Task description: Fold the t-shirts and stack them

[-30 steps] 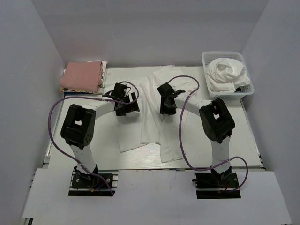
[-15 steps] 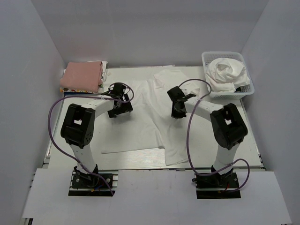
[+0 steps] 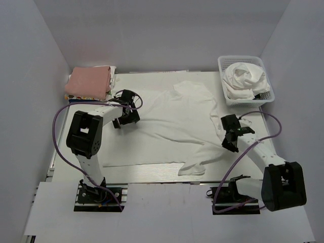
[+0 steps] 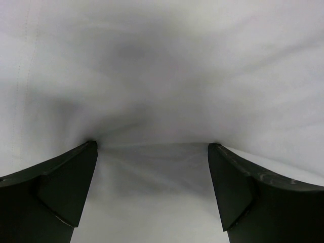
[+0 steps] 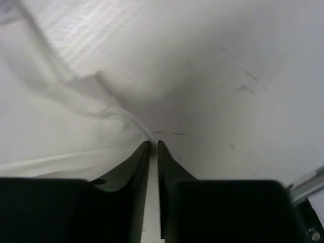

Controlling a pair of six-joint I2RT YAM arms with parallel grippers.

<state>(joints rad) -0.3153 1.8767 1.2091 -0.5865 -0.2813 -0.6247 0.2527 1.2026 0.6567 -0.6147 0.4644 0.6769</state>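
White walls close off a white table [image 3: 147, 81], and across its middle we see one white t-shirt [image 3: 177, 119] spread out and wrinkled, with its collar toward the right of the overhead frame and its hem toward the left. Long creases run across it from left to right. The left gripper [image 3: 126, 115] sits left of centre in that frame, at the shirt's left edge. From its wrist camera we see both dark fingers [image 4: 61, 187] spread wide apart, with white cloth filling the view between and beyond them, and nothing is pinched. The right gripper [image 3: 229, 140] is lower and right of centre, at the shirt's shoulder, beside the collar. In its wrist view the two fingers are drawn together to a thin slit, and a folded edge of cloth runs straight into their tips, so we read them as pinching the t-shirt. At upper right a white lattice basket [image 3: 248, 101] holds crumpled shirts [image 3: 245, 76]. At upper left, at the table's corner, lies a folded pink cloth stack [image 3: 90, 82].
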